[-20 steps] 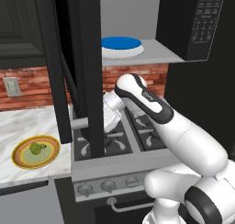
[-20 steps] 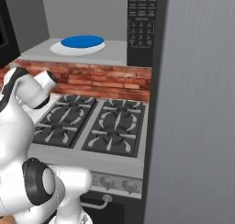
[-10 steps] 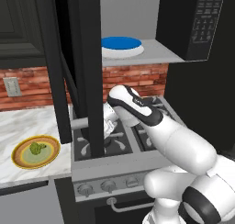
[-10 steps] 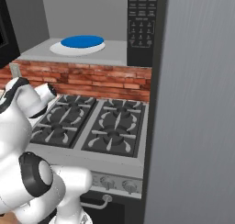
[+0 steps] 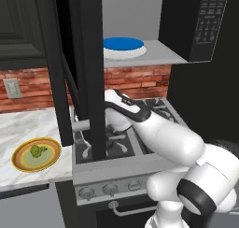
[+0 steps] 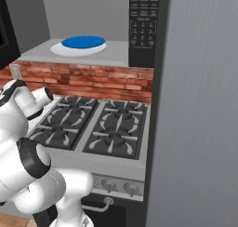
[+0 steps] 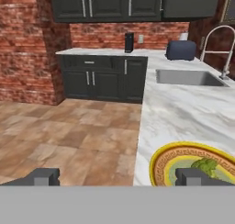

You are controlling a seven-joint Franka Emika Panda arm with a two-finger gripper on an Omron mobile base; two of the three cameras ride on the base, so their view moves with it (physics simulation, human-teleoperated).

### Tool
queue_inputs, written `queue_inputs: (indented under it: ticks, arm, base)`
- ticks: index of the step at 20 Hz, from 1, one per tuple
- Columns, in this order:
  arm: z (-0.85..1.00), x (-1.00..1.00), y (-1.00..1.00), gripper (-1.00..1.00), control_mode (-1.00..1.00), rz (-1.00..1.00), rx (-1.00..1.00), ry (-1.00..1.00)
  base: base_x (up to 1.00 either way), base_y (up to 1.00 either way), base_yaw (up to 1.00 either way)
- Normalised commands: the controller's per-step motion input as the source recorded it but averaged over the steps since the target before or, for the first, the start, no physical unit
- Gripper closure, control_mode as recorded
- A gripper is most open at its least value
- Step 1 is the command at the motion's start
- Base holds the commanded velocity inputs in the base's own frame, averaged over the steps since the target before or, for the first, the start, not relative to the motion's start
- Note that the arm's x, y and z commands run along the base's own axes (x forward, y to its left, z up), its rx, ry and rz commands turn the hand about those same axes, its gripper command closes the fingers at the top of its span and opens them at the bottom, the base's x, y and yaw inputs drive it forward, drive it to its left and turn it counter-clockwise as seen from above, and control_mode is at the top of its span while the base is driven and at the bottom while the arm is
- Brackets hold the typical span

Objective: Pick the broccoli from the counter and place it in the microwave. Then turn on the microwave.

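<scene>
While the arm (image 5: 154,129) is reaching leftward across the black stovetop (image 6: 93,128), its hand is passing behind the open microwave door (image 5: 91,73) in the left base view, so the gripper itself is hidden there. From the hand view, the gripper (image 7: 121,177) is showing its two dark finger tips (image 7: 43,176) standing wide apart, with nothing between them.

Broccoli (image 5: 37,151) is sitting on a yellow-rimmed plate (image 5: 23,161) on the marble counter (image 5: 28,126), left of the stovetop (well apart from the arm's visible part). In the hand view the broccoli (image 7: 205,165) is lying just above the right finger tip, on the same plate (image 7: 160,165), near the counter's front edge (image 7: 183,108).

Microwave (image 6: 142,26) is standing above the stove with its door swung open; the button panel is facing the right base view. A white dish with a blue centre (image 6: 80,44) is lying on the light grey floor inside the microwave, also visible in the left base view (image 5: 123,46).

Further along the counter in the hand view: a sink (image 7: 188,77) with a curved faucet (image 7: 220,44), a dark toaster (image 7: 180,49) behind it. Dark cabinets (image 7: 105,78) are running beneath the far counter, red brick wall (image 7: 27,44) at the left, tiled floor (image 7: 69,140) below.
</scene>
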Motion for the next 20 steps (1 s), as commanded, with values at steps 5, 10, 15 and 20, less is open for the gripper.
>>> queue_inputs:
  ticks: [5,10,15,20]
  arm:
    - [-0.1,0.14,0.27,-1.0,-1.0,0.0,0.0,0.0]
    - [-0.18,0.09,0.25,-1.0,-1.0,0.0,0.0,0.0]
    - [-0.21,0.14,0.23,-1.0,-1.0,0.0,0.0,0.0]
    - [-0.18,0.14,0.19,-1.0,-1.0,0.0,-0.02,0.0]
  base:
    - [0.0,0.0,0.0]
    - [0.0,0.0,0.0]
    - [0.0,0.0,0.0]
    - [0.0,0.0,0.0]
